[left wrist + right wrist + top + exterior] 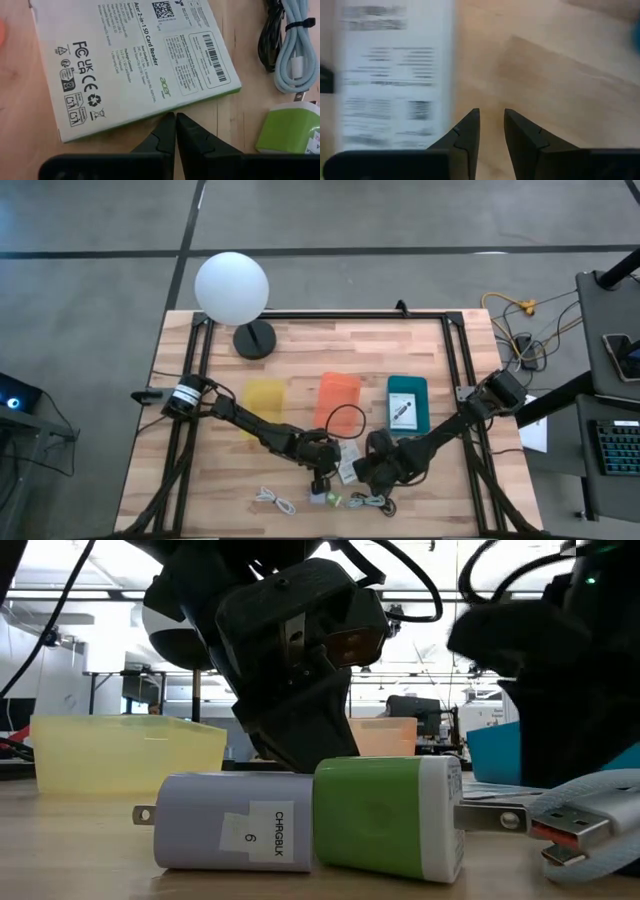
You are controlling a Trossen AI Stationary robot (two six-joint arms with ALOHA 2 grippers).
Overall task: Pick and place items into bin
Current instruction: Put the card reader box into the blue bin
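Observation:
A white card box (pixel 135 60) printed with "Acer 2-in-1 SD Card Reader" lies flat on the wooden table (pixel 420 350), also seen as the card (pixel 347 463). My left gripper (pixel 176 120) is shut, with its tips at the card's edge. My right gripper (pixel 491 117) is slightly open over bare wood, with the card (pixel 395 75) beside it. A green cube (pixel 390 815) and a grey cube (pixel 230 830) lie side by side near the table's near edge. A pale coiled cable (pixel 300 50) and a dark cable (pixel 270 35) lie by the green cube (pixel 290 132). A white cable (pixel 275 500) lies farther left. My left gripper's shut fingertips (pixel 167 125) stand at the long edge of the card box (pixel 165 107), coming at it low over the table. Whether they touch that edge, I cannot tell.
Three bins stand in a row mid-table: a yellow bin (pixel 264 402), an orange bin (pixel 338 398) and a teal bin (pixel 407 402) holding a second card. A white globe lamp (pixel 232 288) stands at the far left. A black frame (pixel 455 350) borders the table.

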